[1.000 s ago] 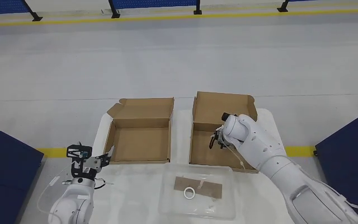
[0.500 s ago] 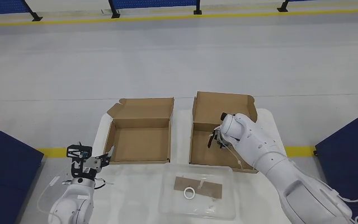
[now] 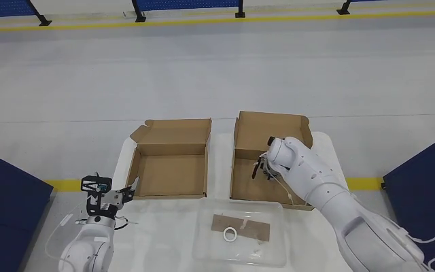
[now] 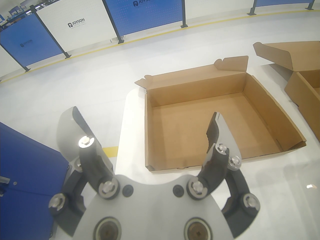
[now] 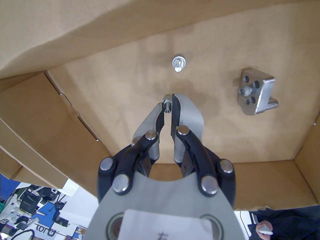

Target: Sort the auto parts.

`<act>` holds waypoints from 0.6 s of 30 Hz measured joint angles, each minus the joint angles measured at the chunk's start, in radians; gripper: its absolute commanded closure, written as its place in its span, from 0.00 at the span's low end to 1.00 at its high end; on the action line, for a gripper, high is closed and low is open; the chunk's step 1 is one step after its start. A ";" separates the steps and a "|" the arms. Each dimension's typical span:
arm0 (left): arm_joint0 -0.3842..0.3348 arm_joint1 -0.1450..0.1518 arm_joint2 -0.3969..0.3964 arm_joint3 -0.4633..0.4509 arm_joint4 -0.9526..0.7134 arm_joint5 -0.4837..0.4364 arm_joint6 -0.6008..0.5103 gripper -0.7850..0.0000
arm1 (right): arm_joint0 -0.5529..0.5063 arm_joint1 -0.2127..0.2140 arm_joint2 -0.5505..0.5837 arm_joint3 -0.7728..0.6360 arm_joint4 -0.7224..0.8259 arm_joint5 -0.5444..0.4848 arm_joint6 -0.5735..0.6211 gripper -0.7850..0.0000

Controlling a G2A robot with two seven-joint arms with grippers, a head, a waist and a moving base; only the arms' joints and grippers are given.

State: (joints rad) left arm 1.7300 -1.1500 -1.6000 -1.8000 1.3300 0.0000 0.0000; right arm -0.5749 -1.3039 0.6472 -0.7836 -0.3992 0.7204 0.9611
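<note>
Bolt (image 5: 167, 105) between right fingers (image 5: 186, 116)

Small silver bolt (image 5: 167, 106) pinched in right pincer (image 5: 167, 102), second bolt (image 5: 178, 63) and metal bracket (image 5: 256, 94) lying on cardboard box (image 5: 120, 76) floor

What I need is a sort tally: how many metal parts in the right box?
3: a loose bolt on the box floor, a bracket beside it, a second bolt in the right end effector. Others may be hidden.

We are in a factory hall: a wide pale floor (image 3: 204, 75) carries a yellow line (image 3: 204, 20), blue and white panels (image 4: 140, 3) stand on black posts (image 4: 181, 1), and open cardboard boxes (image 3: 170, 173) sit on a white table (image 3: 163, 214).
</note>
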 measured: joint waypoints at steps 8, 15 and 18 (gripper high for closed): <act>0.000 0.000 0.000 0.000 0.000 0.000 0.000 0.00 | -0.001 -0.002 0.010 -0.019 -0.015 0.003 0.003 0.72; 0.000 0.000 0.000 0.000 0.000 0.000 0.000 0.00 | -0.028 0.019 0.040 -0.108 -0.047 0.022 0.020 0.23; 0.000 0.000 0.000 0.000 0.000 0.000 0.000 0.00 | -0.053 0.038 0.068 -0.175 -0.063 0.034 0.028 0.00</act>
State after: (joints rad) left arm 1.7300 -1.1500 -1.6000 -1.8000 1.3300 0.0000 0.0000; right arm -0.6275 -1.2664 0.7153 -0.9582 -0.4625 0.7546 0.9889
